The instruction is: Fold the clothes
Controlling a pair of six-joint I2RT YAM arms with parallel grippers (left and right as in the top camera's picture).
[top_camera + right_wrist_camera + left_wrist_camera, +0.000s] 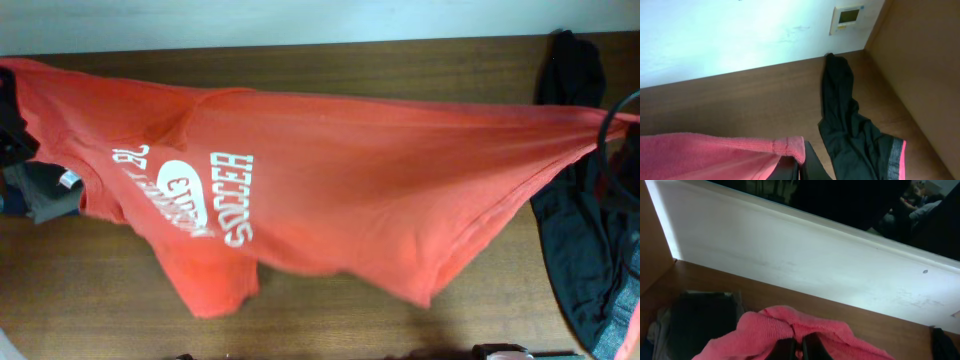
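Note:
The clothes here are chiefly a red-orange T-shirt (330,190) with white lettering, pulled taut from the table's far left corner to its right edge, its lower part sagging towards the front. In the left wrist view my left gripper (799,340) is shut on a bunched fold of the T-shirt (775,327). My right gripper (801,159) pinches the ribbed hem of the T-shirt (715,150) in the right wrist view. A limp black garment (575,250) lies at the right, beside the right gripper (850,125).
A dark grey pile of clothing (45,190) sits at the left edge, also visible beside my left gripper (700,320). A white wall (805,265) runs along the back of the wooden table (330,330). A brown side panel (920,75) closes the right.

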